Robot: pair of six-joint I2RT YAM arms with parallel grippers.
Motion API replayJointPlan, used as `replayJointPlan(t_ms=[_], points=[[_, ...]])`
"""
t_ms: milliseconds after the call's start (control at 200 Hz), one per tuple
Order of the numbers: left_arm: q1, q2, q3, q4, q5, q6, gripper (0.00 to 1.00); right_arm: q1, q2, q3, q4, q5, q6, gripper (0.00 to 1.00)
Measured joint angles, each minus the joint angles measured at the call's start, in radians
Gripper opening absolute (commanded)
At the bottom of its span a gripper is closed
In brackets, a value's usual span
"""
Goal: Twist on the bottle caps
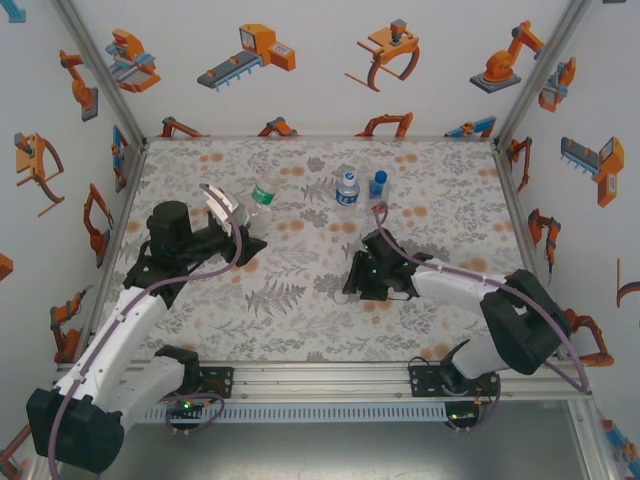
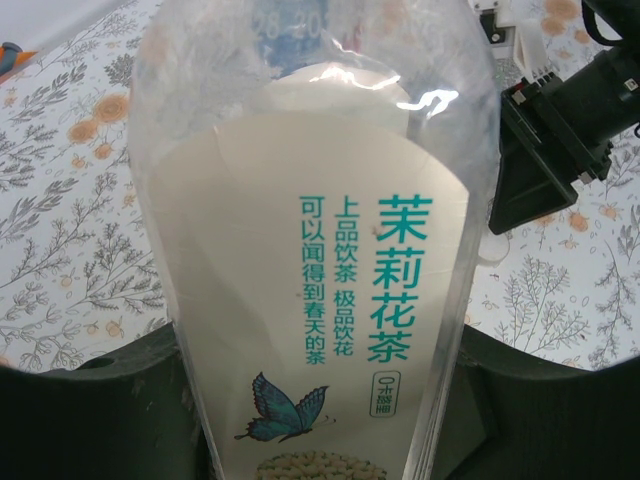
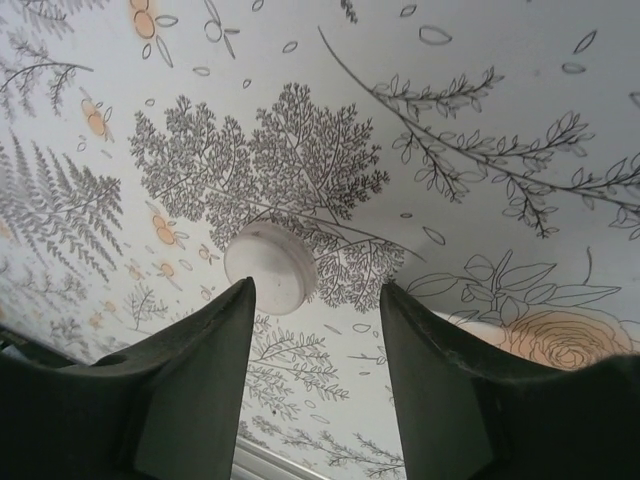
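Right gripper released, fingers straddling white cap on floral table. Left gripper clenched on tilted tall bottle, label "茉莉花茶", teal butterfly. Farther back: blue-labelled water bottle, short blue bottle, upright.

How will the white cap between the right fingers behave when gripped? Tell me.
The white cap is small and thin, so probably very light. Lying flat on the table, it should slide rather than roll. It sits off-centre between the fingers of the right gripper, so closing may nudge it sideways.
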Motion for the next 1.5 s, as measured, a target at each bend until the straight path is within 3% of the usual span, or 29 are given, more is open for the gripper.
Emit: replayJointPlan(t_ms=[551,1132,1497], points=[[0.0,0.0,0.0,-0.003,0.0,0.003,0.0,0.172,0.29,0.388,-0.307,0.182,-0.174,0.54],[0.0,0.013,0.0,-0.007,0.0,0.003,0.0,0.218,0.296,0.4,-0.371,0.222,-0.194,0.45],[0.0,0.014,0.001,-0.008,0.0,0.003,0.0,0.221,0.296,0.4,-0.371,0.222,-0.193,0.44]])
